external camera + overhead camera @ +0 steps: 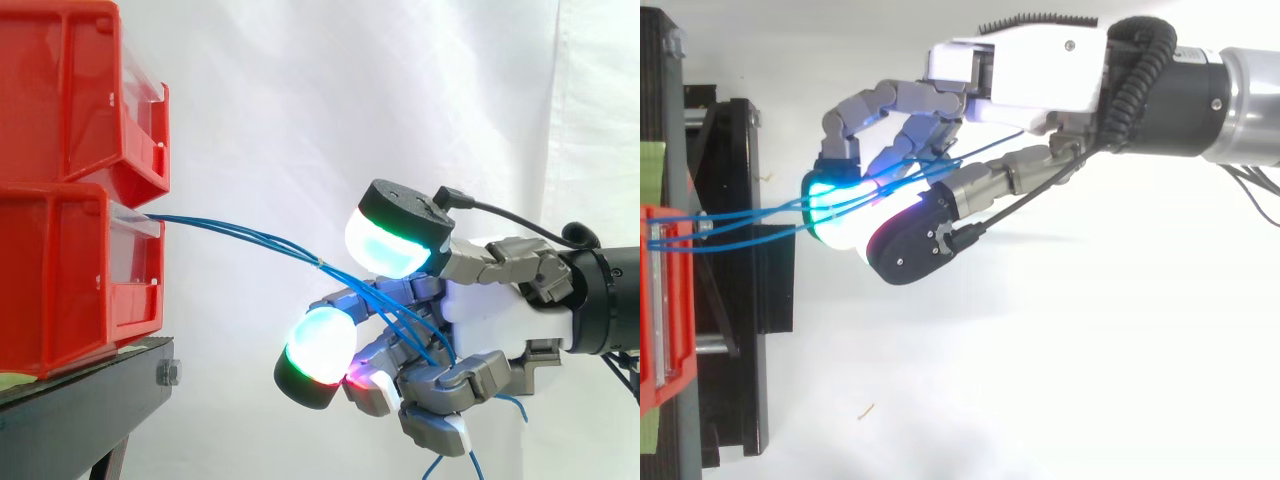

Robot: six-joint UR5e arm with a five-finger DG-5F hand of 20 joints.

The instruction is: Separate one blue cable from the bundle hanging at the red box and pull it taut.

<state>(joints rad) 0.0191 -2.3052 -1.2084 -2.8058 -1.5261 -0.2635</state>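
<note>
White curtain (300, 100) behind, fingers (452, 381) clutch blue cables (240, 233).

Cable roots: thin blue cables (240, 232) vanish inside the lower red plastic bin (60, 280); their fixing is hidden.
Cable grip: curled grey fingers (465, 378) of the robot hand (500, 300) cover the strands; which one is clamped cannot be told.
Cable ends: one shows right of the fingers; others run off the side view's bottom edge.
Bin: cut by the left edge.
</note>
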